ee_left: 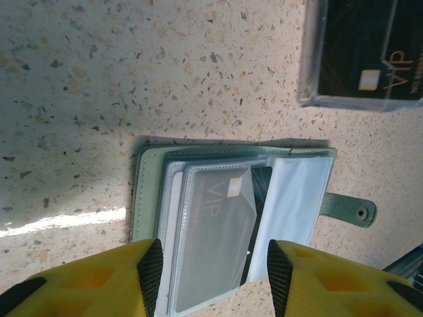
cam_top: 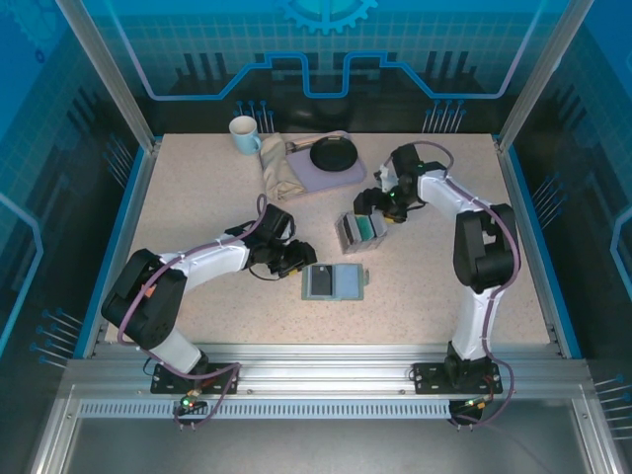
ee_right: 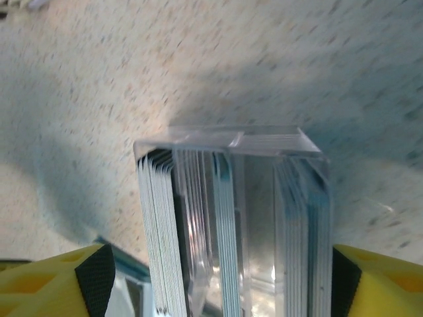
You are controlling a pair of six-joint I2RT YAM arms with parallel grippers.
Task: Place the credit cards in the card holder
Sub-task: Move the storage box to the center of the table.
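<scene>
The card holder (cam_top: 336,281) lies open on the table, grey-green (ee_left: 147,191) with clear sleeves fanned out. A grey credit card (ee_left: 211,238) marked VIP sits inside one sleeve. My left gripper (cam_top: 296,259) hovers at the holder's left side, open, its jaws (ee_left: 215,277) straddling the sleeves. More credit cards (ee_right: 158,231) stand on edge in a clear box (cam_top: 357,232), teal and dark ones. My right gripper (cam_top: 373,205) is just above that box (ee_right: 238,142), open (ee_right: 219,281) with a pad on either side of it. The right wrist view is blurred.
A light blue mug (cam_top: 243,133), a crumpled beige cloth (cam_top: 281,168) and a black dish (cam_top: 336,155) on a purple mat sit at the back. The clear box (ee_left: 310,59) shows a black card (ee_left: 363,53) just beyond the holder. Metal frame posts flank the table.
</scene>
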